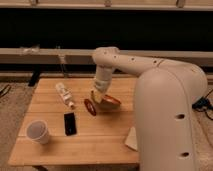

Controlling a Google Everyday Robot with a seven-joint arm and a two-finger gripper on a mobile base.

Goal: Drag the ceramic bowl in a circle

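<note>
The ceramic bowl (pixel 112 102), orange-red and glossy, is held tilted above the wooden table (pixel 100 137) near its middle. My gripper (pixel 98 96) comes down from the white arm onto the bowl's left rim and is shut on it. A small dark red round piece (pixel 90 107) shows just left of the bowl, below the gripper. I cannot tell what it is.
A white paper cup (pixel 38 131) stands at the table's front left. A black phone-like slab (pixel 70 123) lies beside it, and a plastic bottle (pixel 65 94) lies on its side further back left. The robot's white body (pixel 172 120) fills the right side.
</note>
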